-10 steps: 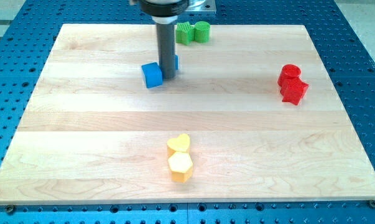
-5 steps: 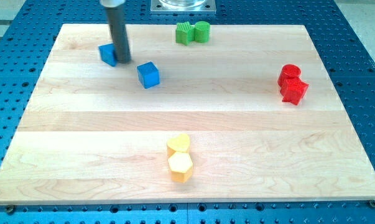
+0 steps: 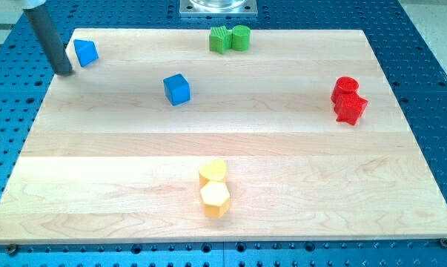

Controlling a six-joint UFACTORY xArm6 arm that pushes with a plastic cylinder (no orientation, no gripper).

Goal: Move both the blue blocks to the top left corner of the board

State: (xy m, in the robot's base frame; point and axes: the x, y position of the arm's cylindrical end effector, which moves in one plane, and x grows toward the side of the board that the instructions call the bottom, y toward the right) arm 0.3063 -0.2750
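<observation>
One small blue block lies near the board's top left corner. A blue cube sits further right and lower, in the upper middle of the board. My tip is at the board's left edge, just left of and slightly below the small blue block, with a small gap between them. The rod rises up and to the left out of the view. The blue cube is well to the right of my tip.
Two green blocks sit together at the top edge. Two red blocks sit together at the right. A yellow heart and a yellow hexagon sit together at the bottom middle. The wooden board lies on a blue perforated table.
The rod swept from the upper middle to the top left, pushing the small blue block to the corner. It now stands left of that block. The blue cube shifted slightly left, then stayed.
</observation>
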